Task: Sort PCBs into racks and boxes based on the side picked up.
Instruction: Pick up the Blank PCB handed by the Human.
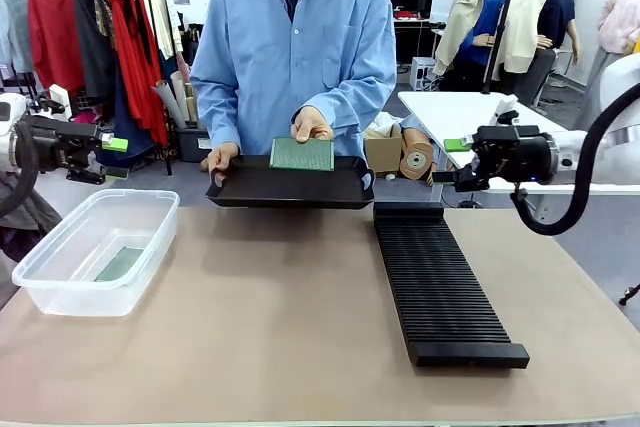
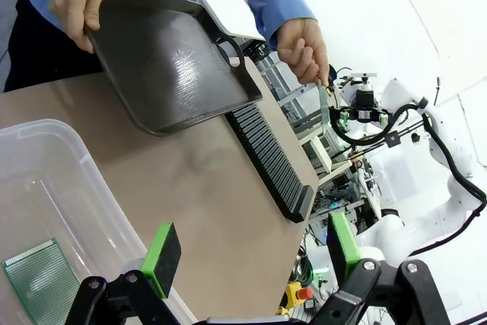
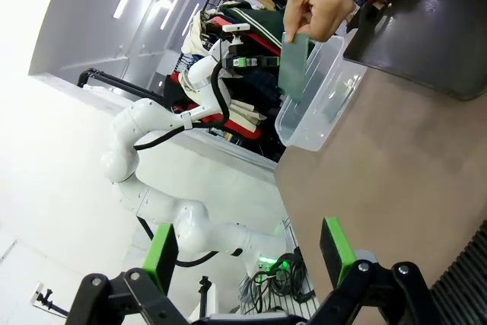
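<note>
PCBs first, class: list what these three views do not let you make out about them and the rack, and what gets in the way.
- Front view: the held PCB shows one face. The other is turned away from the camera.
- Left wrist view: the held PCB is edge-on, too thin to tell its faces apart. The boxed PCB is cut off by the bottom edge, inside the box.
- Right wrist view: the rack is cut off by the frame's corner.

- Front view: from the table's (image 1: pixel 300 367) near edge, facing across to the person (image 1: pixel 290 57) at the far edge.
- Wrist views: from opposite ends, rolled, facing each other; all share the clear tub (image 1: pixel 90 299).
</note>
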Tool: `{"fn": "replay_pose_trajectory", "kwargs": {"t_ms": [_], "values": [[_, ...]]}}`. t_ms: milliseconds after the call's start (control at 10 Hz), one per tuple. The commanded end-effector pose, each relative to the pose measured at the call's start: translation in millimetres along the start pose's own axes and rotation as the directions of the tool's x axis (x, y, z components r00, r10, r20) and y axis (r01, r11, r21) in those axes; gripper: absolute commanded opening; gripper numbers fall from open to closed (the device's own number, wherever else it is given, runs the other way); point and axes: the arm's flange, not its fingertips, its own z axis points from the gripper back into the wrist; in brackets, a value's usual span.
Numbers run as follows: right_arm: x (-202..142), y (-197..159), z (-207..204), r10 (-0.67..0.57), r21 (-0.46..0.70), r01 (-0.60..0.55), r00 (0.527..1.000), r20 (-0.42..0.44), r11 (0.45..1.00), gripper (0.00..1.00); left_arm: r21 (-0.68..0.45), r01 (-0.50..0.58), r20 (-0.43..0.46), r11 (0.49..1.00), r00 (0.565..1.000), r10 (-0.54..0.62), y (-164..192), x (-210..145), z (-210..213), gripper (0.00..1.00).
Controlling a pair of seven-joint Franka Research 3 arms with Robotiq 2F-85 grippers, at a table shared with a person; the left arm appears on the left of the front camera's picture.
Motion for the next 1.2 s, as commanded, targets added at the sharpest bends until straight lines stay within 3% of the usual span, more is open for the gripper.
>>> {"fn": "replay_pose_trajectory", "kwargs": {"t_ms": [0,500,1100], "values": [[19.8,-10.1,-15.7,0.009,0.005,-0.01,1.0,0.029,1.0,1.0,0.005,0.003,-0.004,1.0,1.0,-0.003,-0.8,0.0,0.9,1.0],[44.8,-43.7,-43.1,0.019,-0.052,-0.017,0.999,0.039,0.998,1.0,0.005,0.003,-0.004,1.0,1.0,-0.003,-0.8,0.0,0.9,1.0],[75.0,-61.8,-80.3,0.076,-0.021,-0.076,0.997,0.014,0.997,1.0,0.005,0.003,-0.004,1.0,1.0,-0.003,-0.8,0.0,0.9,1.0]]}}
